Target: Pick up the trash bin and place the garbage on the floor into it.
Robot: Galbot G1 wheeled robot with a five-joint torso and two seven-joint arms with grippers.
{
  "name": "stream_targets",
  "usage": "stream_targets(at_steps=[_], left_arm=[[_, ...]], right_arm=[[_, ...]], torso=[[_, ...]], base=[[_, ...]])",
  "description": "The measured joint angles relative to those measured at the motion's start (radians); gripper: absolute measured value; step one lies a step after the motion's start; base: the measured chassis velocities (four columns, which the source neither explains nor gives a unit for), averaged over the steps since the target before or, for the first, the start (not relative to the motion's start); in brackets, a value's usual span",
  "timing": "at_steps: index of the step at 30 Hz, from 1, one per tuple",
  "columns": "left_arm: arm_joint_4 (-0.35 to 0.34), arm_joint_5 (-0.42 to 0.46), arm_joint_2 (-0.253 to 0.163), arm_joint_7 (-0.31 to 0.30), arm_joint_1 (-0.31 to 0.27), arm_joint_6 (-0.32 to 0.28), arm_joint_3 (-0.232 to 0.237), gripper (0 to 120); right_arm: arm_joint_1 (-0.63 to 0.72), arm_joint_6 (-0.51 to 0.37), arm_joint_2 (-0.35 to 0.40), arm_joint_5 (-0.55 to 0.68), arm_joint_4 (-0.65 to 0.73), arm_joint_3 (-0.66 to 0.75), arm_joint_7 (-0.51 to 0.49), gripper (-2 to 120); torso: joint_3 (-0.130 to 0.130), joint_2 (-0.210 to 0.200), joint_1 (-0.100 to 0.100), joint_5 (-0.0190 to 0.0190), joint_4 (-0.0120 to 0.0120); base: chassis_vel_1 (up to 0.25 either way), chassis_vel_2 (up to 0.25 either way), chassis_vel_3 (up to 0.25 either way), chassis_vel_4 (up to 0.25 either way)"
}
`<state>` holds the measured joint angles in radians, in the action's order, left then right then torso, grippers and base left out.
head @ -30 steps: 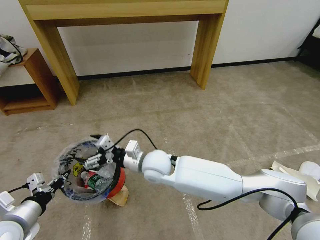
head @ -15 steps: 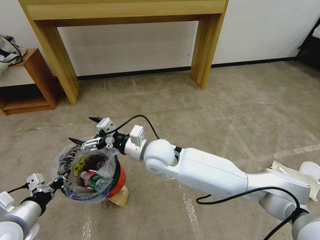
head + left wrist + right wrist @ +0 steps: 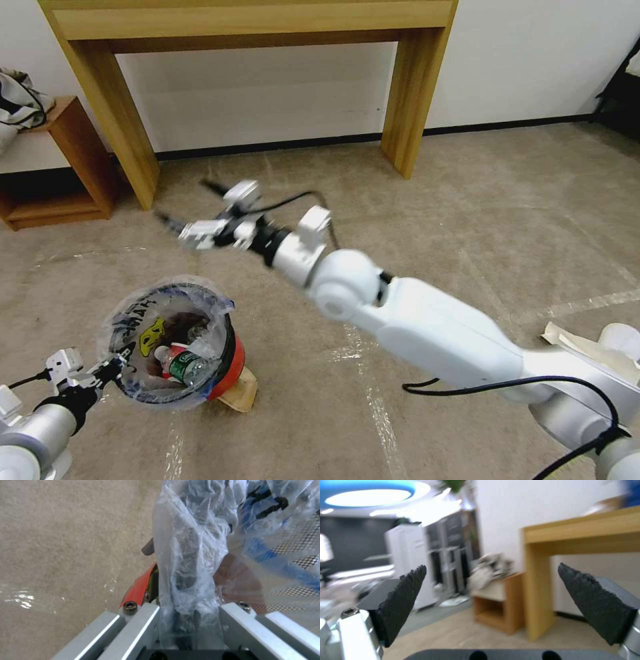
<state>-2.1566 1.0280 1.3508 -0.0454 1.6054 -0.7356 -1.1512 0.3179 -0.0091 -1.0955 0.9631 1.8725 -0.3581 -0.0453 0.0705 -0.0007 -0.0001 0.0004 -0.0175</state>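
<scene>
While my left gripper (image 3: 115, 365) grips the lined rim of the trash bin (image 3: 223, 360), my right gripper (image 3: 190, 210) hangs in the air beyond it with its fingers spread and nothing between them. Below and nearer to me than that gripper, the bin sits tilted on the floor (image 3: 427, 213), holding a green-labelled bottle (image 3: 181, 367). At its near right side lies a tan wooden object (image 3: 241, 395).
</scene>
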Motion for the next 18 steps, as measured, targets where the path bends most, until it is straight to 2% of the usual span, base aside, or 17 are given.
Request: stream_targets(at_steps=[2, 3, 5, 6, 7, 9, 10, 11, 12, 13, 15, 16, 18], left_arm=[[0.006, -0.006, -0.003, 0.003, 0.000, 0.000, -0.011, 1], [0.006, -0.006, -0.003, 0.003, 0.000, 0.000, -0.011, 1], [0.012, -0.013, -0.004, 0.007, 0.000, 0.000, -0.020, 1], [0.015, -0.018, -0.006, 0.009, -0.001, 0.000, -0.025, 1], [0.015, -0.018, -0.006, 0.009, -0.001, 0.000, -0.025, 1], [0.018, -0.031, -0.008, 0.014, 0.001, 0.000, -0.034, 1], [0.018, -0.031, -0.008, 0.014, 0.001, 0.000, -0.034, 1], [0.018, -0.033, -0.008, 0.015, 0.002, 0.000, -0.037, 1], [0.017, -0.039, -0.005, 0.022, 0.006, 0.000, -0.046, 1], [0.017, -0.039, -0.005, 0.022, 0.006, 0.000, -0.046, 1], [0.006, -0.052, 0.008, 0.031, 0.014, 0.000, -0.057, 1], [0.006, -0.052, 0.008, 0.031, 0.014, 0.000, -0.057, 1], [-0.027, -0.060, 0.031, 0.043, 0.021, 0.001, -0.060, 1]], right_arm=[[0.084, 0.009, 0.061, -0.009, 0.037, 0.131, -0.001, 100], [0.084, 0.009, 0.061, -0.009, 0.037, 0.131, -0.001, 100], [0.151, 0.052, 0.103, -0.043, 0.064, 0.229, -0.008, 100], [0.202, 0.075, 0.124, -0.069, 0.086, 0.313, -0.011, 100], [0.202, 0.075, 0.124, -0.069, 0.086, 0.313, -0.011, 100], [0.301, 0.093, 0.159, -0.097, 0.141, 0.467, -0.012, 100], [0.301, 0.093, 0.159, -0.097, 0.141, 0.467, -0.012, 100], [0.336, 0.100, 0.169, -0.105, 0.159, 0.519, -0.012, 100], [0.425, 0.121, 0.182, -0.134, 0.186, 0.638, -0.014, 100], [0.425, 0.121, 0.182, -0.134, 0.186, 0.638, -0.014, 100], [0.545, 0.144, 0.177, -0.188, 0.202, 0.792, -0.017, 100], [0.545, 0.144, 0.177, -0.188, 0.202, 0.792, -0.017, 100], [0.670, 0.172, 0.143, -0.298, 0.220, 0.960, -0.019, 100]], torso=[[0.000, 0.000, 0.000, 0.0003, -0.0006], [0.000, 0.000, 0.000, 0.0003, -0.0006], [0.000, 0.000, 0.000, 0.0003, -0.0005], [0.000, 0.000, 0.000, 0.0003, 0.0004], [0.000, 0.000, 0.000, 0.0003, 0.0004], [0.000, 0.000, 0.000, 0.0002, 0.0001], [0.000, 0.000, 0.000, 0.0002, 0.0001], [0.000, 0.000, 0.000, 0.0002, -0.0002], [0.000, 0.000, 0.000, 0.0001, -0.0003], [0.000, 0.000, 0.000, 0.0001, -0.0003], [0.000, 0.000, 0.000, 0.0004, -0.0001], [0.000, 0.000, 0.000, 0.0004, -0.0001], [0.000, 0.000, 0.000, 0.0003, 0.0002]], base=[[0.000, 0.000, 0.000, 0.000], [0.000, 0.000, 0.000, 0.000], [0.000, 0.000, 0.000, 0.000], [0.000, 0.000, 0.000, 0.000], [0.000, 0.000, 0.000, 0.000], [0.000, 0.000, 0.000, 0.000], [0.000, 0.000, 0.000, 0.000], [0.000, 0.000, 0.000, 0.000], [0.000, 0.000, 0.000, 0.000], [0.000, 0.000, 0.000, 0.000], [0.000, 0.000, 0.000, 0.000], [0.000, 0.000, 0.000, 0.000], [0.000, 0.000, 0.000, 0.000]])
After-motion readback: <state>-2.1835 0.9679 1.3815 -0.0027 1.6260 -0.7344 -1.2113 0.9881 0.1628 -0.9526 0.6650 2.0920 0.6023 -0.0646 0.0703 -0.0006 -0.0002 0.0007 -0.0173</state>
